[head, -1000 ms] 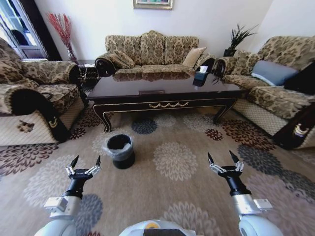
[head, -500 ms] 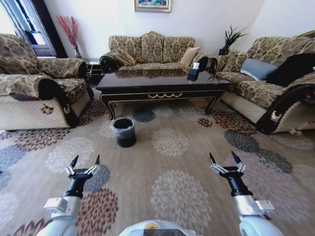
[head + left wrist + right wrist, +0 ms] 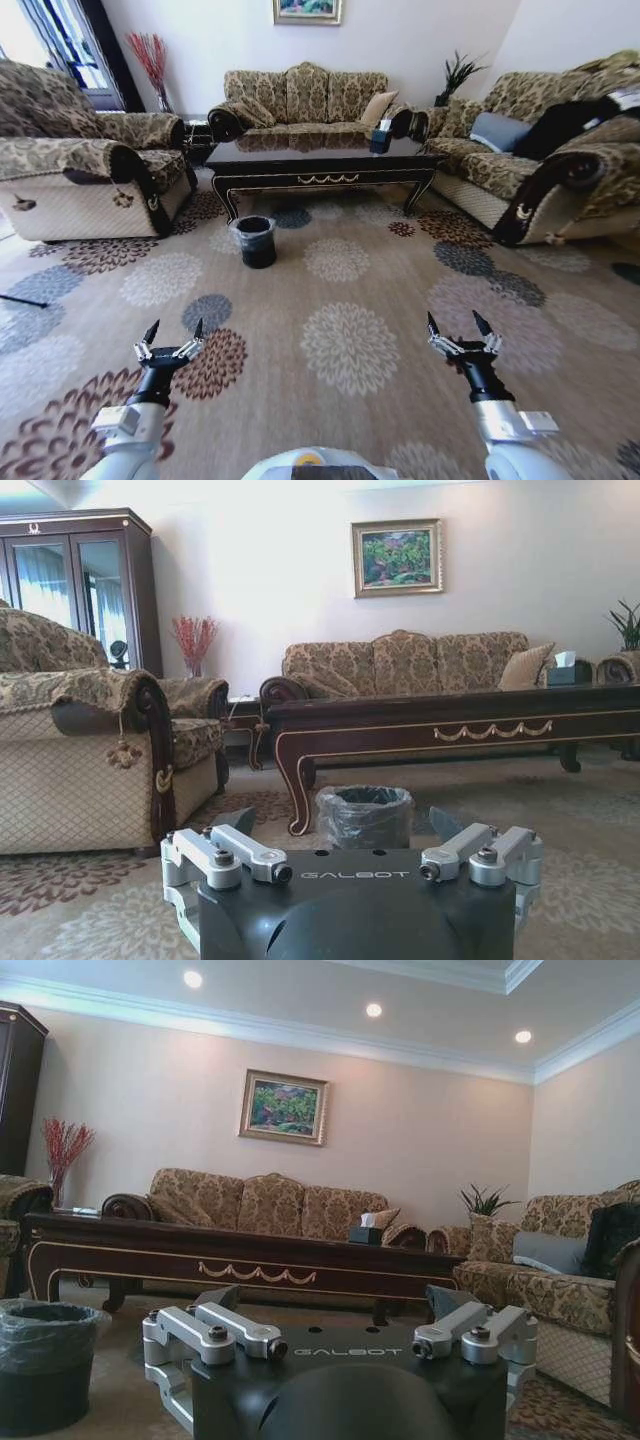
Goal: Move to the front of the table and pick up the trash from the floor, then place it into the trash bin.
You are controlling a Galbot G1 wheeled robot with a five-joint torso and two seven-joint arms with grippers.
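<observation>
**Position of the bin, table and both arms**

The trash bin [image 3: 256,241] stands upright on the patterned carpet [image 3: 340,340], just in front of the left front leg of the table [image 3: 325,160]. It is a small round black bin lined with a crinkly clear bag. In the left wrist view the bin [image 3: 364,816] sits directly ahead of the gripper, with the table [image 3: 450,725] behind it. In the right wrist view the bin [image 3: 45,1360] is off to one side, and the table [image 3: 230,1255] runs across the middle distance. No litter can be made out on the carpet.

The table is long, low and dark, with curved legs and a gold ornament on its front apron. A tissue box [image 3: 381,138] rests on its surface, toward the right end. A sofa [image 3: 300,100] stands behind the table, and an armchair [image 3: 80,160] stands at its left.

The left gripper [image 3: 172,331] is held level well above the carpet at the near left, well apart from the bin. Its fingers are spread apart and hold nothing. The right gripper [image 3: 460,326] is held at the near right at a similar height. Its fingers are likewise spread apart and empty.
</observation>
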